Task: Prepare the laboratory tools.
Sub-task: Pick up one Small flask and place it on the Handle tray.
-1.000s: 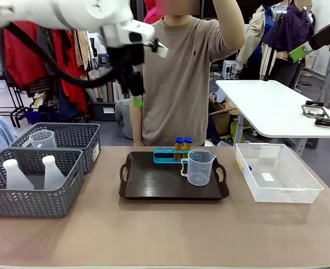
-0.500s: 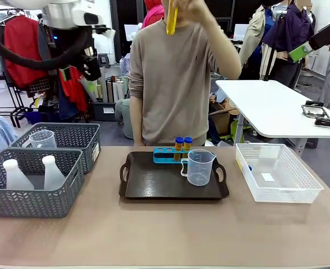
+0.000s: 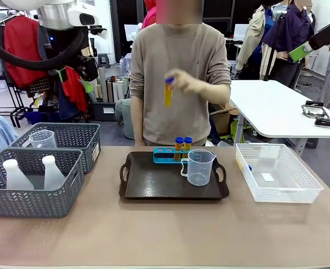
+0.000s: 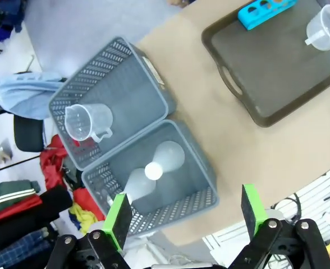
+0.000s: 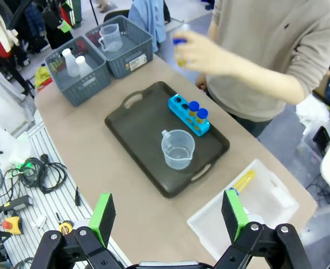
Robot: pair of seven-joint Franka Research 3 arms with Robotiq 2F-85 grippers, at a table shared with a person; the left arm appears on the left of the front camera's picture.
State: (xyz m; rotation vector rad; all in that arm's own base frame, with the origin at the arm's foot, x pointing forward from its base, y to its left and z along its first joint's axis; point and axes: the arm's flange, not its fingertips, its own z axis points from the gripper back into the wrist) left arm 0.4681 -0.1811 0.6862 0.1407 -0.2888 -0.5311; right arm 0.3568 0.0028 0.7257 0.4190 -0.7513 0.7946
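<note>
Left fingers (image 4: 118, 219): spread wide with nothing between them, high above the two grey baskets.
Right fingers (image 5: 234, 213): well apart and holding nothing, high over the worktop (image 3: 165, 235), looking down on the tray.
Person's hand (image 3: 192, 84): holds one blue-capped yellow tube (image 3: 168, 94) upright, cap up, in the air above the rack.
Rack (image 3: 166, 154): sits at the far edge of the dark tray (image 3: 154, 188); two capped tubes (image 3: 183, 144) stand in its right-hand holes.
Beaker (image 3: 199, 167): upright on the tray, just in front of the rack's right end.
White basket (image 3: 299, 190): right of the tray, apart from it; one tube (image 5: 242, 181) lies inside.
Near grey basket (image 3: 30, 204): two white flasks (image 3: 51, 174), upright.
Far grey basket (image 3: 83, 137): a second beaker (image 3: 41, 138).
</note>
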